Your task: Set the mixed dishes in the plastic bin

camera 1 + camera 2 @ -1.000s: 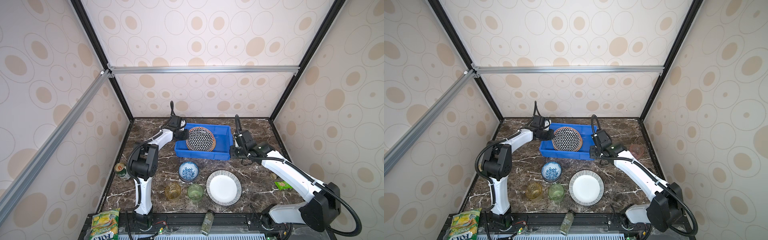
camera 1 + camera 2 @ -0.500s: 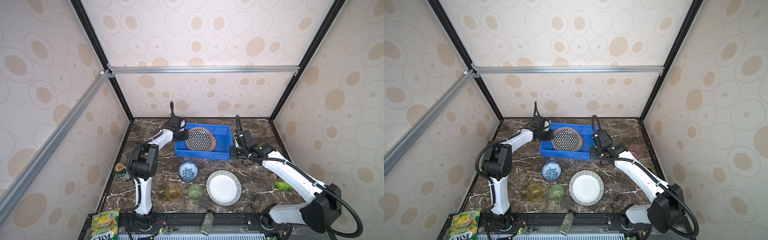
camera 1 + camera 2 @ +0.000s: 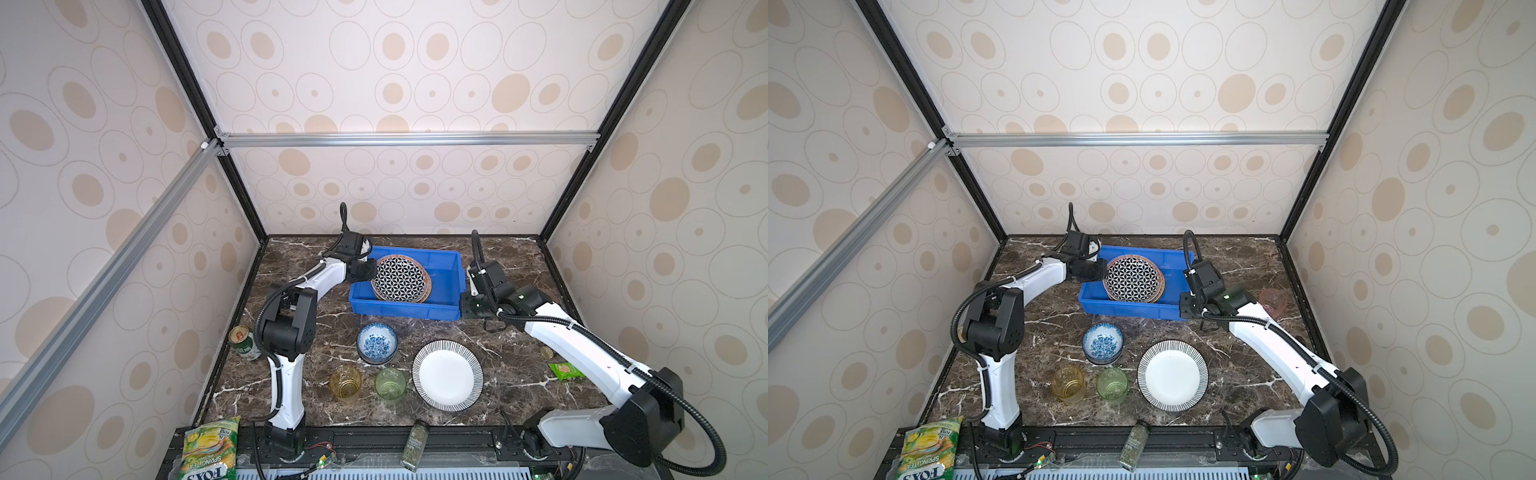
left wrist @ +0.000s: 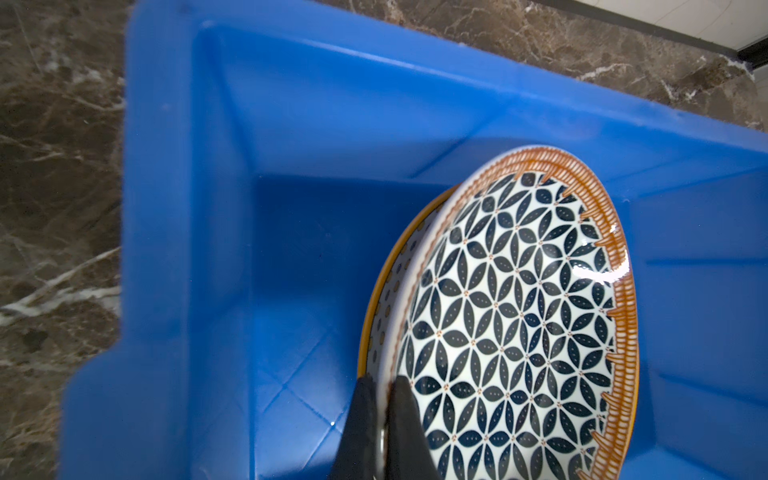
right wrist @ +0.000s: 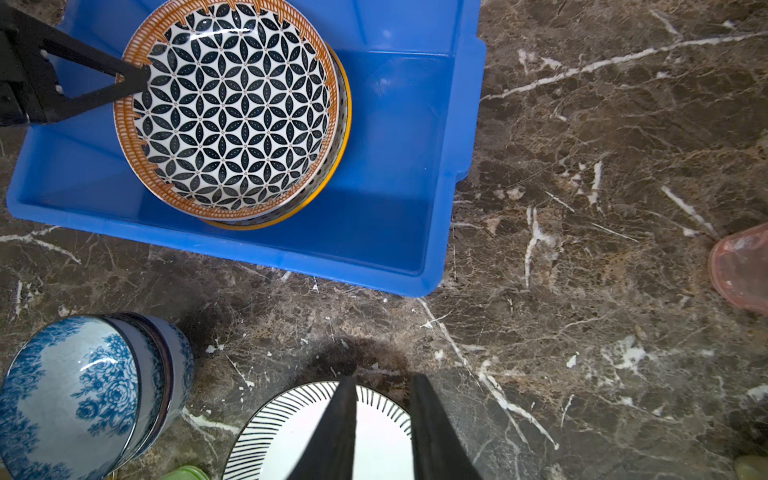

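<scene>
The blue plastic bin (image 3: 446, 266) (image 3: 1129, 309) stands at the back of the marble table. My left gripper (image 4: 384, 380) (image 3: 371, 270) is shut on the rim of the black geometric plate (image 4: 515, 316) (image 5: 226, 108), which tilts inside the bin over a dotted plate (image 4: 388, 286). My right gripper (image 5: 382, 380) (image 3: 466, 309) hovers open and empty off the bin's right front corner. On the table in front sit the striped-rim white plate (image 3: 448, 375), stacked blue floral bowls (image 3: 377, 344), a yellow tumbler (image 3: 345, 383) and a green tumbler (image 3: 390, 384). A pink tumbler (image 3: 1273, 301) stands at the right.
A tin can (image 3: 244, 340) stands by the left wall beside the left arm's base. A spice jar (image 3: 413, 444) and a snack bag (image 3: 210, 451) lie on the front rail. A small green packet (image 3: 563, 370) lies near the right arm.
</scene>
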`<state>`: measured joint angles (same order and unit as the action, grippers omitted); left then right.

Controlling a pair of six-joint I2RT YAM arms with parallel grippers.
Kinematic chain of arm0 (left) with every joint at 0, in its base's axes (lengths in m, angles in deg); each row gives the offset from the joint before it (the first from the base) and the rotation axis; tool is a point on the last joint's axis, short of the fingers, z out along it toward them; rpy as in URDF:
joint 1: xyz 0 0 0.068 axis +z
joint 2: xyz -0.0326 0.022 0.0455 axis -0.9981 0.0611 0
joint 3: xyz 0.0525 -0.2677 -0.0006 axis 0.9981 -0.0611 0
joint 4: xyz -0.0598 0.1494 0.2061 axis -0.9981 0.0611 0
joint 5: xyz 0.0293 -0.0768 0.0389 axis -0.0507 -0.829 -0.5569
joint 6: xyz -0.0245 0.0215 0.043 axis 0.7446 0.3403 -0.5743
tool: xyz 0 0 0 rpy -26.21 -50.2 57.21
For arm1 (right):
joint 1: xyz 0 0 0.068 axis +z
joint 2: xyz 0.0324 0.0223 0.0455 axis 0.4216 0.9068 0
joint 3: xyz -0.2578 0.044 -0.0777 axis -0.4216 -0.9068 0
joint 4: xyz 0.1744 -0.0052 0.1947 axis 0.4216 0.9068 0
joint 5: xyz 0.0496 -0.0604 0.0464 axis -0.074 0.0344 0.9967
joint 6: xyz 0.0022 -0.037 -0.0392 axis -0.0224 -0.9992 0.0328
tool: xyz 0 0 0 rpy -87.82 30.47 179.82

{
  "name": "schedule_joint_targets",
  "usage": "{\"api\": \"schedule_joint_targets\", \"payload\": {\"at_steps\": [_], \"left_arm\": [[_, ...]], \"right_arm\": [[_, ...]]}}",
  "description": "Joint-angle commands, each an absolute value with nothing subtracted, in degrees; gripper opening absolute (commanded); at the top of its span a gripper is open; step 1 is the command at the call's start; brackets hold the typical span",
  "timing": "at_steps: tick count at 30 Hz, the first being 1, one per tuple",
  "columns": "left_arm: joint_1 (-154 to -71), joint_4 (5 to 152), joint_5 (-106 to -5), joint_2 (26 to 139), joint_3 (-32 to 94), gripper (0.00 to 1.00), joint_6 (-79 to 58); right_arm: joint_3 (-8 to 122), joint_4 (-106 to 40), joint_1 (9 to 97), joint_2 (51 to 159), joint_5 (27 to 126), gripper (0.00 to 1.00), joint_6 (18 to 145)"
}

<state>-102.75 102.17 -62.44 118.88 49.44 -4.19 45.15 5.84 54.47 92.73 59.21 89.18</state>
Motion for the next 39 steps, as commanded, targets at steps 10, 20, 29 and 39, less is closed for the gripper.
{"api": "schedule_joint_targets", "payload": {"at_steps": [10,20,29,39], "left_arm": [[-102.49,104.95,-62.12,123.97,49.37,0.02,-3.06],[-103.55,106.62,-60.20,125.50,50.16,0.04,-3.54],[-105.00,106.90,-60.19,127.33,51.83,0.05,-3.00],[-106.09,108.19,-58.16,128.55,53.07,0.07,-2.58]], "right_arm": [[44.01,5.55,54.29,91.47,60.45,0.27,89.07],[44.43,4.67,54.29,92.35,62.16,0.27,89.35],[43.38,3.92,54.30,92.26,62.66,0.27,89.51],[42.89,2.68,54.29,92.02,63.29,0.27,89.89]]}}
